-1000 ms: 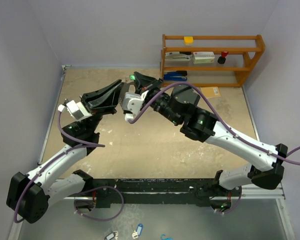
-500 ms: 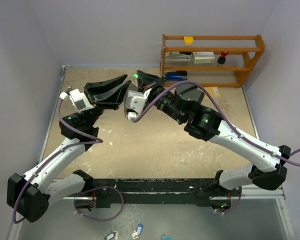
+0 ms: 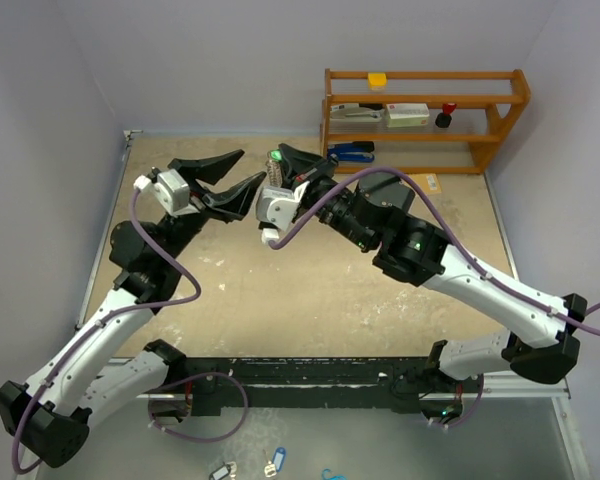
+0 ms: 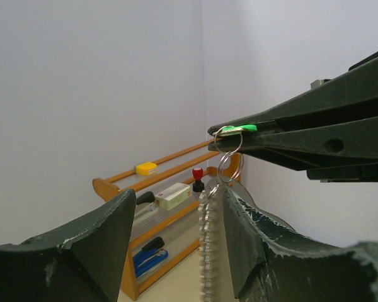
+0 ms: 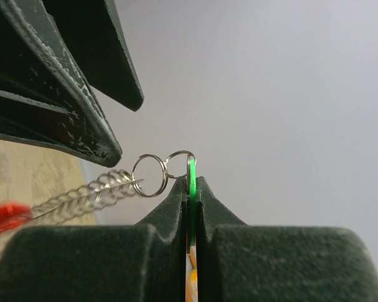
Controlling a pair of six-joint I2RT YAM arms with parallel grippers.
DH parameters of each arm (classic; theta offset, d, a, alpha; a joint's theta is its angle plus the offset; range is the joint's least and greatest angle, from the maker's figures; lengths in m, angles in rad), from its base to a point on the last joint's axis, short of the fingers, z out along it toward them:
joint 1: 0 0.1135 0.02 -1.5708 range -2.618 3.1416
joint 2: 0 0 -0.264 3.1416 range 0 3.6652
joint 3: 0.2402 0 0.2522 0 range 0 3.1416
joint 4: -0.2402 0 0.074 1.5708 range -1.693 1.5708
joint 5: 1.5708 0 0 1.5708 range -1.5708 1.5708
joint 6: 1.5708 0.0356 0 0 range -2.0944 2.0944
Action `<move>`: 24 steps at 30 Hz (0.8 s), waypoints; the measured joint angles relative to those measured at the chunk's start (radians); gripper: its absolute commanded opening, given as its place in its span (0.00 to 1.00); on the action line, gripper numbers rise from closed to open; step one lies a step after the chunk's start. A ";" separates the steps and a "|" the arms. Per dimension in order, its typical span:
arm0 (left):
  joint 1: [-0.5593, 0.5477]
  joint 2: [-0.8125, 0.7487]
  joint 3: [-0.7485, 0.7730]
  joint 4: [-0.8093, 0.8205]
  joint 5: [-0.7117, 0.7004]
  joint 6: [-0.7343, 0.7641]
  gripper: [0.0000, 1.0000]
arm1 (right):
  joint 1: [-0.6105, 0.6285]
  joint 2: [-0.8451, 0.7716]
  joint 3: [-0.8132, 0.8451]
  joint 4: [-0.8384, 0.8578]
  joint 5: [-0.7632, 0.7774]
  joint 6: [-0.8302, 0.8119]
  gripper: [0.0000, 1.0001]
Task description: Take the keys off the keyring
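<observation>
Fingers of the right hand are pressed tight together on the pale-green key, which sits edge-on in the grip so that only a thin green strip shows above the tips. Two small silver rings are linked from the key's top, and the keyring runs off from them: first its braided silver chain, then the red piece, blurred at the far end.

The left hand faces the right one with its fingers spread apart. The chain hangs down just beyond the fingertips, nearer one finger than the other; whether it touches, I cannot tell. Both hands meet in the air above the sandy surface, towards the back, just in front of the wooden shelf.
</observation>
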 measured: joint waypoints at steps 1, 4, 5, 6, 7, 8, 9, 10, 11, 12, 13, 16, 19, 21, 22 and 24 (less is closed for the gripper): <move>0.000 -0.006 0.000 -0.008 -0.007 0.009 0.55 | 0.000 -0.003 0.000 0.003 0.000 0.000 0.00; 0.000 -0.012 0.000 -0.009 -0.017 0.024 0.56 | 0.000 -0.011 -0.003 0.008 0.000 0.000 0.00; 0.000 -0.012 0.000 -0.008 -0.017 0.029 0.56 | 0.000 -0.013 -0.004 0.011 0.000 0.000 0.00; 0.000 -0.012 0.000 -0.008 -0.016 0.034 0.57 | 0.000 -0.014 -0.004 0.013 0.000 0.000 0.00; 0.000 -0.011 0.000 -0.006 -0.014 0.039 0.58 | 0.000 -0.015 -0.004 0.013 0.000 0.001 0.00; 0.000 -0.010 0.000 -0.002 -0.010 0.042 0.59 | 0.000 -0.016 -0.005 0.014 0.000 0.001 0.00; 0.000 -0.008 0.000 0.003 -0.006 0.043 0.60 | 0.000 -0.016 -0.006 0.016 0.000 0.001 0.00; 0.000 -0.005 0.000 0.012 0.004 0.044 0.60 | 0.000 -0.016 -0.008 0.018 0.000 0.001 0.00; 0.000 -0.001 0.000 0.025 0.015 0.045 0.60 | 0.000 -0.016 -0.010 0.018 0.000 0.001 0.00; 0.000 0.004 0.000 0.042 0.027 0.045 0.60 | 0.000 -0.016 -0.011 0.018 0.000 0.002 0.00; 0.000 0.008 0.000 0.061 0.039 0.044 0.60 | 0.000 -0.016 -0.013 0.019 0.000 0.002 0.00; 0.000 0.015 -0.012 0.136 0.064 0.039 0.61 | 0.000 -0.016 -0.015 0.019 0.001 0.002 0.00; 0.000 0.014 -0.035 0.212 0.080 0.027 0.62 | 0.000 -0.016 -0.015 0.020 0.003 0.002 0.00; 0.000 0.015 -0.045 0.247 0.090 0.015 0.62 | 0.000 -0.016 -0.016 0.021 0.003 0.002 0.00; 0.000 0.016 -0.047 0.259 0.095 0.011 0.62 | 0.000 -0.016 -0.018 0.023 0.003 0.002 0.00; 0.000 0.024 -0.047 0.291 0.098 0.002 0.62 | 0.000 -0.016 -0.021 0.026 0.003 0.002 0.00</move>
